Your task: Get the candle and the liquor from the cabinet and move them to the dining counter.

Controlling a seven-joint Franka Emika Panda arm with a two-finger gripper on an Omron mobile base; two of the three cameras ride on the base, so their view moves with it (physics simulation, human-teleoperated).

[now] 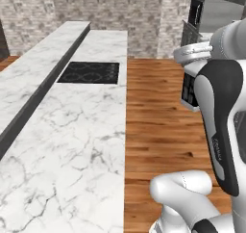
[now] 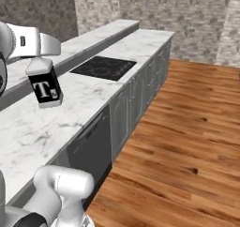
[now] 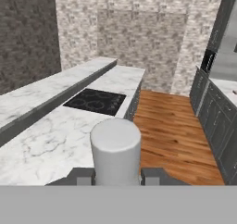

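My gripper (image 2: 38, 62) is shut on the neck of the liquor (image 2: 45, 88), a dark square bottle with a pale label. The bottle hangs upright just right of the long white marble dining counter (image 2: 33, 127). In the left base view the liquor (image 1: 189, 89) shows dark beside my forearm, over the wooden floor just right of the dining counter (image 1: 72, 145). In the hand view its pale round stopper (image 3: 115, 146) stands between my gripper's (image 3: 115, 176) fingertips. The candle is out of view. I cannot tell which grey unit at the right is the cabinet.
A black cooktop (image 1: 90, 72) is set into the counter farther along. A raised marble ledge (image 1: 33, 68) runs down its left side. Wooden floor (image 2: 187, 127) lies open to the right. Grey base cabinets and an oven (image 3: 210, 89) line the far right wall.
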